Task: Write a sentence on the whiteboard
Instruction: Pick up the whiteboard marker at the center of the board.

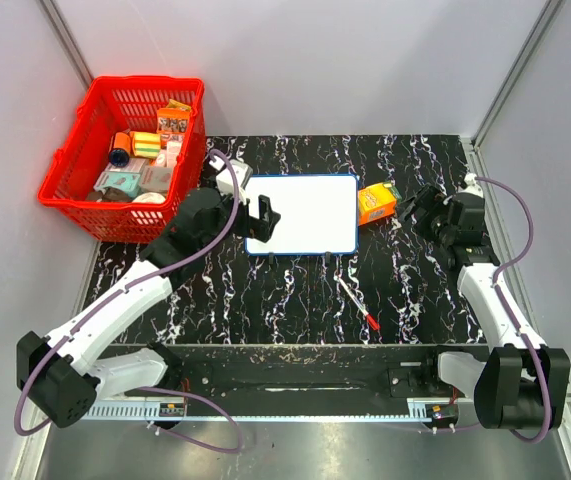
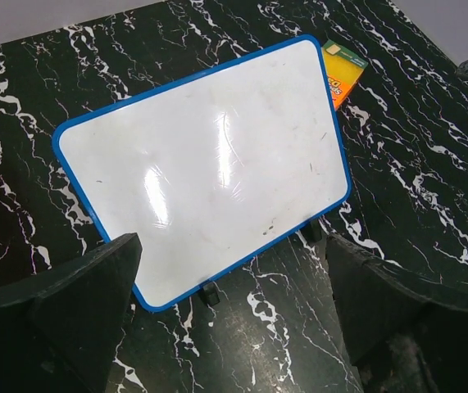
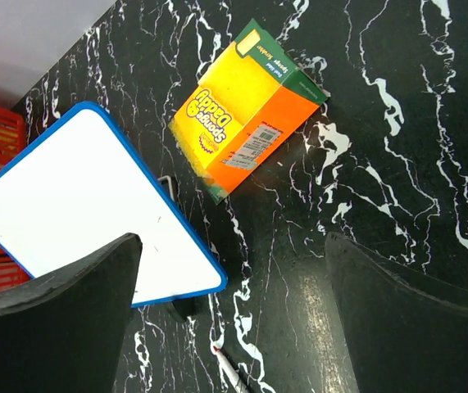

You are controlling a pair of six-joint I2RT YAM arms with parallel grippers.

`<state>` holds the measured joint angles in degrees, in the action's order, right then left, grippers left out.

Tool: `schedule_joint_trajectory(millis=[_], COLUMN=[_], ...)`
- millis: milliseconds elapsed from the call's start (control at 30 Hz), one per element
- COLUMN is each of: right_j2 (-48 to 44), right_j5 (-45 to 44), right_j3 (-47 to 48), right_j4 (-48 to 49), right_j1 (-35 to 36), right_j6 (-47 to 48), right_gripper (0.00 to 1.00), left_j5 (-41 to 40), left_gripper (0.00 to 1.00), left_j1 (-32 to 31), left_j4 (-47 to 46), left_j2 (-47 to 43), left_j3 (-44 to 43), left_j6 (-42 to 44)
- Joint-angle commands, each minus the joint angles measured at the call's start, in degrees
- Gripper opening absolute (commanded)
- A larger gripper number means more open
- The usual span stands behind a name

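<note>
Your whiteboard [image 1: 300, 214] sits raised above the tabletop [image 1: 265, 300], in the middle toward the back, between the red basket [image 1: 150, 80] and the orange box [image 1: 376, 203]. The box sits just beside the board's right edge; the right wrist view shows a thin strip of marble between them.

Both pincers are spread wide and hold nothing. The left pincer [image 2: 234, 254] hangs over the board's left edge, and the right pincer [image 3: 234, 254] hovers just right of the box.

Room to move: there's a bare stretch of tabletop in front of the board's near edge, with only the marker pen [image 1: 357, 303] lying in it, right of centre. The walls come in close on both sides.

Hard to see: from above, the left pincer covers part of the board's blue frame. Two small black bits poke out under the near edge – can't tell what they are. The board surface is mostly glare plus a few faint specks, nothing I can read as the sentence. In the right wrist view the board is cut off and only the pen's tip shows – the basket's contents are just a jumble
</note>
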<state>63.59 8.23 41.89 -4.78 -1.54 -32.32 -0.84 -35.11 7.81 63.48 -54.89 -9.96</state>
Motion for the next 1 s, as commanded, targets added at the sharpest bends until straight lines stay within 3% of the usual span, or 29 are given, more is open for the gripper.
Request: schedule_joint_trajectory(millis=[0,167,300,400,533,733,967], right_j2=[-0.75,0.13,0.83,1.7,3.29,3.73,3.64], right_j5=[3.81,5.31,5.48,5.83,6.01,3.46,2.5], right_j3=[0.56,0.12,-0.31,-0.76,-0.93,-1.81,-2.16], right_j4=[1.7,3.28,3.81,4.25,4.16,3.99,3.81], right_j1=[0.13,0.13,0.13,0.13,0.13,0.13,0.13], right_j6=[1.55,1.99,2.08,1.64,1.9,2.78,3.05], right_gripper=[1.0,1.0,1.0,1.0,1.0,1.0,1.0], left_j5=[1.9,8.39,7.44,5.77,11.63,16.21,22.37], left_gripper=[0.99,0.99,0.99,0.99,0.99,0.94,0.91], left_j1=[0.04,-0.66,-6.61,-12.33,-16.74,-22.01,-27.2], left_j4=[-2.19,-2.72,-0.17,1.06,2.29,7.83,8.89], left_j2=[-0.99,0.06,4.36,9.1,18.66,32.47,39.34], left_j3=[0.31,0.84,-1.44,-3.46,-7.24,-17.17,-21.48], left_j6=[3.01,6.61,11.87,19.25,27.33,33.59,39.04])
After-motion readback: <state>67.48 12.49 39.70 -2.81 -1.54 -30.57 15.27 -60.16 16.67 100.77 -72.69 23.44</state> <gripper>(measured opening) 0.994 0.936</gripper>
